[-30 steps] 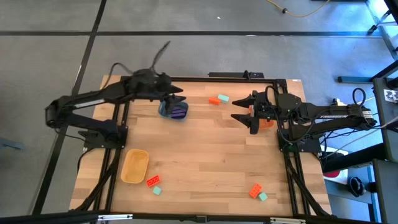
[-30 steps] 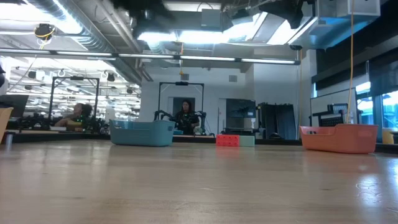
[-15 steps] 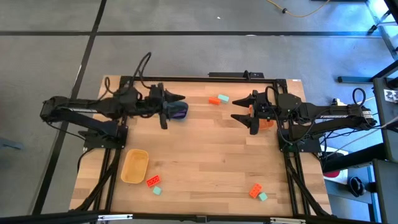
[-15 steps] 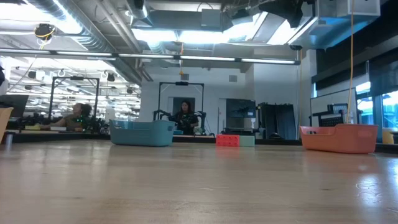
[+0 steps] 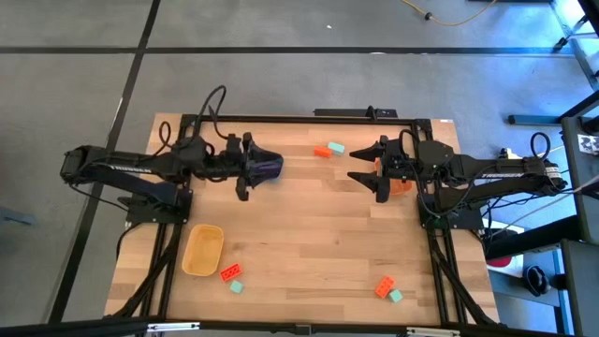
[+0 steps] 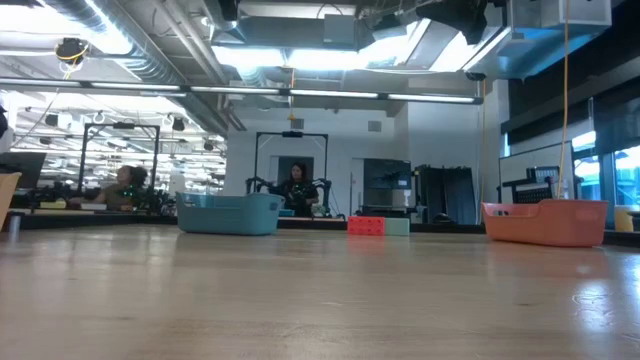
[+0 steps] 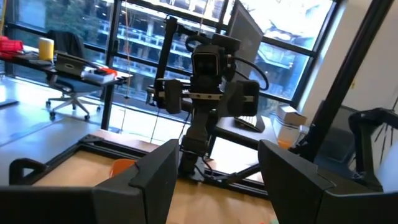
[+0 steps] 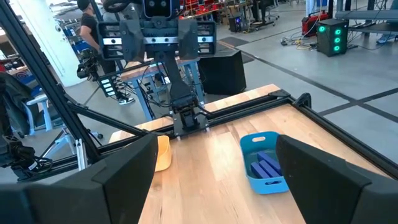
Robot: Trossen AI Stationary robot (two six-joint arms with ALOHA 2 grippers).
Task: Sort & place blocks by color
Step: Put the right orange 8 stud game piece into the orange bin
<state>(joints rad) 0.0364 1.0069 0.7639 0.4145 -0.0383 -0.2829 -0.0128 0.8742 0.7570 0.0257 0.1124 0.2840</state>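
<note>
From above, the pale plank table [image 5: 309,225] carries a rounded yellow tub [image 5: 203,250] and scattered blocks: orange-red and mint pairs at the far edge [image 5: 328,150], by the yellow tub [image 5: 231,273] and at the near right [image 5: 387,288]. The left gripper [image 5: 248,168] covers the blue tub [image 5: 270,167]; the right gripper [image 5: 367,175] hangs spread wide.

Low down (arms barely seen), the orange tub [image 6: 546,222] shows.

The left wrist camera shows its fingers [image 7: 152,180] parted, empty.

The right wrist camera reveals purple blocks [image 8: 268,165] inside the blue tub.
</note>
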